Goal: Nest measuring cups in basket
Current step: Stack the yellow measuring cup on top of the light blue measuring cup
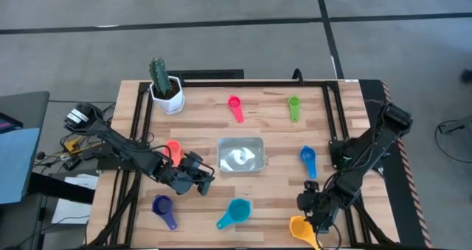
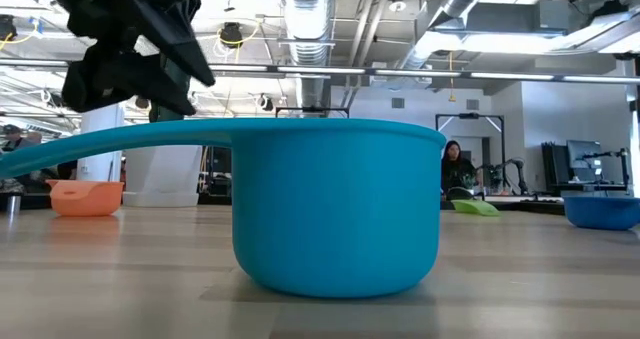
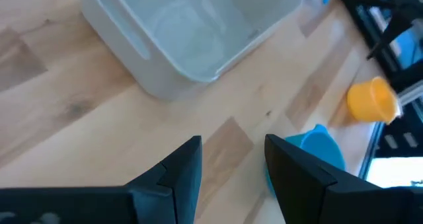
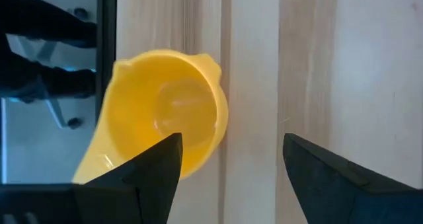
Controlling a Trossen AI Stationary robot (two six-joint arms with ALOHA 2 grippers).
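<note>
Right claw (image 1: 313, 212) at worktop's (image 1: 273, 136) 5 o'clock corner, fingers spread, just above yellow cup (image 4: 165, 118), nothing pinched. Left claw (image 1: 206, 181) at 8 o'clock of the basket (image 1: 241, 155), spread, empty. Teal cup (image 1: 234, 212) at 6 o'clock; basket at centre, empty.

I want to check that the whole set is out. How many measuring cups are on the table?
7. Pink and green at the far side, blue right of the basket, orange-red left of it, purple, teal and yellow along the near edge.
</note>
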